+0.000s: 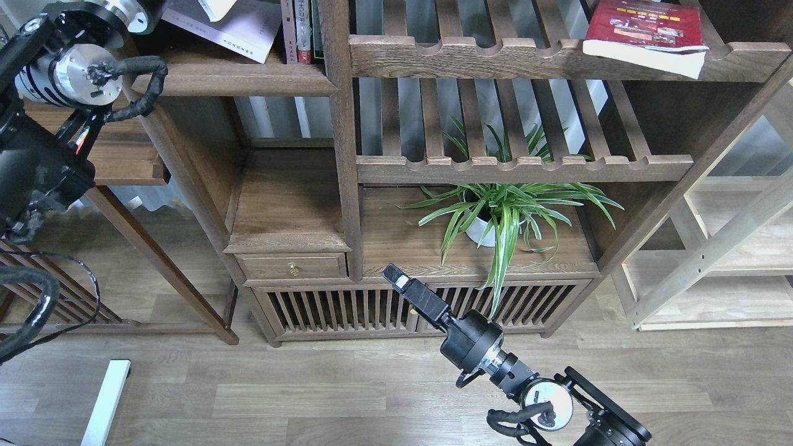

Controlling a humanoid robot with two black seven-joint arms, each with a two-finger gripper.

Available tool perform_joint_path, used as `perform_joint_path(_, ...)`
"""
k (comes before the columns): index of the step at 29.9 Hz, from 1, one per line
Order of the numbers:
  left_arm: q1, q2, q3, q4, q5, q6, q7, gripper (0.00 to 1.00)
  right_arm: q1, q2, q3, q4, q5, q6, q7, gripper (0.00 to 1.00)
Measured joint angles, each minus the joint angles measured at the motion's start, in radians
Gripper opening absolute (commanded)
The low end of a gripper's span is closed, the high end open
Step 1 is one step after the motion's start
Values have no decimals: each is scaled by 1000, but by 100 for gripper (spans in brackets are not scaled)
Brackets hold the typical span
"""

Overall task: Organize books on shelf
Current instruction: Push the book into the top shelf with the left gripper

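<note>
A pale lavender-white book lies flat and askew on the dark plank shelf at the upper left, partly cut off by the top edge. A dark red book lies on the slatted rack at the upper right, overhanging its front rail. The yellow-green book is out of view except for a white corner at the top edge. My left arm rises at the far left; its wrist reaches the top edge and its gripper is out of frame. My right gripper is low, in front of the cabinet's bottom, holding nothing; its fingers cannot be told apart.
Slim upright books stand at the shelf's right end against the post. A potted spider plant sits on the lower board just beyond my right gripper. A small drawer is to its left. A pale wood frame stands at the right.
</note>
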State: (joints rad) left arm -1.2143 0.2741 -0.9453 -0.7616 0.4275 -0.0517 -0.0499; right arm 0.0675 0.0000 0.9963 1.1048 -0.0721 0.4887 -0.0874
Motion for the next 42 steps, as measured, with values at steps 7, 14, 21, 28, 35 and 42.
perform_joint_path(7,-37,-13,38,80,-4,-27,-3,28,0,0,-1,2,0,0,0,83)
perform_joint_path(14,-42,-38,57,99,-4,-28,-5,43,0,0,-3,4,0,0,0,83)
perform_joint_path(21,-49,-56,66,121,-4,-27,-7,50,-1,0,-11,10,0,0,0,83)
perform_joint_path(28,-85,-58,67,143,-4,-27,-11,58,-2,0,-16,10,0,0,2,83)
perform_joint_path(35,-123,-51,67,148,-6,-28,-11,65,-3,0,-24,10,0,0,2,83)
perform_joint_path(42,-145,-47,59,148,-6,-28,-11,66,-3,0,-31,12,0,0,0,83)
